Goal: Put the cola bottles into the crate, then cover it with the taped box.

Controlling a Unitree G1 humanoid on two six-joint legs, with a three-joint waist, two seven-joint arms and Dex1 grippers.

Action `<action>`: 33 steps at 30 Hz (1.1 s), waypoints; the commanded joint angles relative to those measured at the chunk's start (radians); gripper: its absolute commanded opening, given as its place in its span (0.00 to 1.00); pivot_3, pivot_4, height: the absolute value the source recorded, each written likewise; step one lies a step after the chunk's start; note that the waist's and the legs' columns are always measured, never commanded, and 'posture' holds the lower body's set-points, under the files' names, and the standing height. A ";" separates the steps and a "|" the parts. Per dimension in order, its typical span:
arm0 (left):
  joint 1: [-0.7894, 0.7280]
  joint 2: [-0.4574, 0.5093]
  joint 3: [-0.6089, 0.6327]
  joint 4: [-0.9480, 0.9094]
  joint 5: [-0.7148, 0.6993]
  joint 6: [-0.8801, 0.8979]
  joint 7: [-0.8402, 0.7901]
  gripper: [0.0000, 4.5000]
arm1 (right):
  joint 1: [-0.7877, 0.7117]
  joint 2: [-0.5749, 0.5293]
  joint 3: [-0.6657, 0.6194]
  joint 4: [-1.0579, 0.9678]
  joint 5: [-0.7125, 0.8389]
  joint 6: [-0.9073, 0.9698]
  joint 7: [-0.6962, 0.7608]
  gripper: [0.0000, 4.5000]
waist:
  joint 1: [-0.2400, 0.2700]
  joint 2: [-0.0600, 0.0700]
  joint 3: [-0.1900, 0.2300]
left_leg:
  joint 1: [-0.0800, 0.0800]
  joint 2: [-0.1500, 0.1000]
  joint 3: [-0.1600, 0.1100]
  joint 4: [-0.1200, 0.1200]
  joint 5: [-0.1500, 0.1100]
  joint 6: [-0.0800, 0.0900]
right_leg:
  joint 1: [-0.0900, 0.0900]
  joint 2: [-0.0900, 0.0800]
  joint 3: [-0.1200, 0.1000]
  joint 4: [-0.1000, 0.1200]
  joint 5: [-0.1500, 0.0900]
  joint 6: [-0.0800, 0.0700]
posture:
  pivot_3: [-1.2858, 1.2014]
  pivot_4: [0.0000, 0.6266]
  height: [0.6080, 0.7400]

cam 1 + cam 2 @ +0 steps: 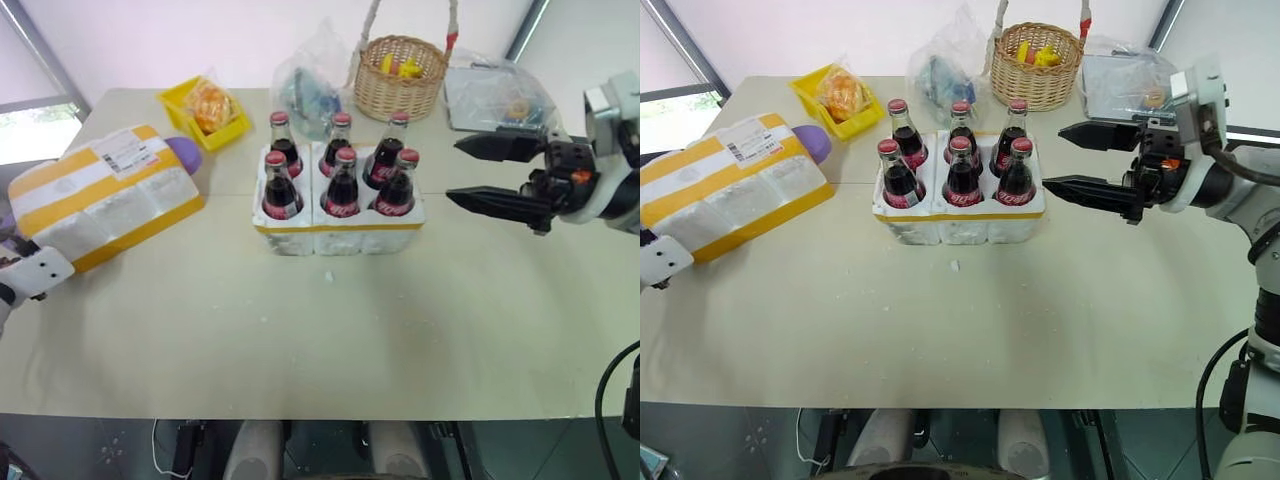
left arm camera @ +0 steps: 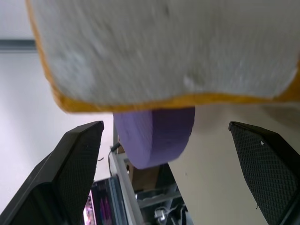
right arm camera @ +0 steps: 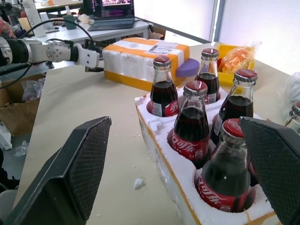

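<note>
A pale table (image 1: pixel 330 330) seen from above, its nearest stretch bare apart from a few white foam crumbs.

At the left edge lies the taped box (image 1: pixel 105 195) — a large white foam box wrapped in broad yellow bands, a shipping label on top and a purple rounded end (image 1: pixel 184 152) sticking out toward the far side. The left gripper (image 2: pixel 164 173) is right at the box's near end, fingers spread wide and holding nothing; the box's yellow-edged foam and its other purple end fill the space just past the fingertips.

In the middle of the table sits the crate (image 1: pixel 340 225), a low white foam block with a yellow strip round its upper rim. All six cola bottles (image 1: pixel 342 185) stand upright in its wells, two rows of three, red caps up.

Just to the crate's right hovers the right gripper (image 1: pixel 482 175) — black fingers parted wide and empty, pointing toward the bottles without touching them.

Along the far edge: a small yellow bin (image 1: pixel 207 110), a clear plastic bag (image 1: pixel 310 85), a wicker basket (image 1: pixel 400 75) and a clear packet (image 1: pixel 495 95)
</note>
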 commanded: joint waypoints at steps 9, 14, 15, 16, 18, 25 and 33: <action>-0.209 0.007 -0.144 0.193 0.074 0.014 0.135 1.00 | 0.009 -0.065 -0.059 -0.041 0.044 0.021 0.005 0.99 | 0.003 -0.002 -0.001 | 0.000 0.000 0.000 0.000 0.001 -0.001 | 0.000 0.000 0.000 0.000 0.001 0.000 | 0.52 0.24 0.98; -0.288 -0.016 -0.207 0.245 0.102 0.030 0.156 1.00 | 0.017 -0.071 -0.066 -0.053 0.054 0.029 -0.004 0.99 | 0.002 -0.003 -0.001 | 0.000 0.000 0.000 0.000 0.001 -0.001 | 0.000 0.000 0.000 0.000 0.001 0.001 | 0.52 0.24 0.98; -0.296 -0.021 -0.211 0.255 0.099 0.034 0.156 1.00 | 0.018 -0.072 -0.068 -0.055 0.053 0.030 -0.007 0.99 | 0.002 -0.003 -0.001 | 0.000 0.000 0.000 0.000 0.001 -0.001 | 0.000 0.000 0.000 0.000 0.001 0.001 | 0.52 0.24 0.98; -0.302 -0.025 -0.214 0.263 0.095 0.039 0.155 1.00 | 0.018 -0.073 -0.071 -0.055 0.053 0.031 -0.010 0.99 | 0.001 -0.003 -0.001 | 0.000 0.000 0.000 0.000 0.001 -0.001 | 0.000 0.000 0.000 0.000 0.001 0.001 | 0.52 0.24 0.98; -0.307 -0.031 -0.213 0.278 0.080 0.044 0.142 0.94 | 0.018 -0.078 -0.080 -0.055 0.054 0.035 -0.014 1.00 | 0.000 -0.003 -0.001 | 0.000 0.000 0.000 0.000 0.001 -0.001 | 0.000 0.000 0.000 0.000 0.001 0.001 | 0.52 0.24 0.98; -0.317 -0.041 -0.192 0.296 0.031 0.077 0.124 0.24 | 0.026 -0.083 -0.098 -0.050 0.051 0.036 -0.031 1.00 | 0.002 -0.004 -0.002 | 0.000 0.000 0.000 0.000 0.001 -0.002 | 0.000 0.000 0.000 0.000 0.001 0.001 | 0.52 0.24 0.98; -0.355 -0.014 -0.193 0.270 0.011 0.058 0.102 0.24 | 0.050 -0.084 -0.109 -0.048 0.043 0.024 -0.032 1.00 | 0.002 -0.004 -0.002 | 0.000 0.000 0.000 0.000 0.002 -0.002 | 0.000 0.000 0.000 0.001 0.001 0.001 | 0.52 0.24 0.98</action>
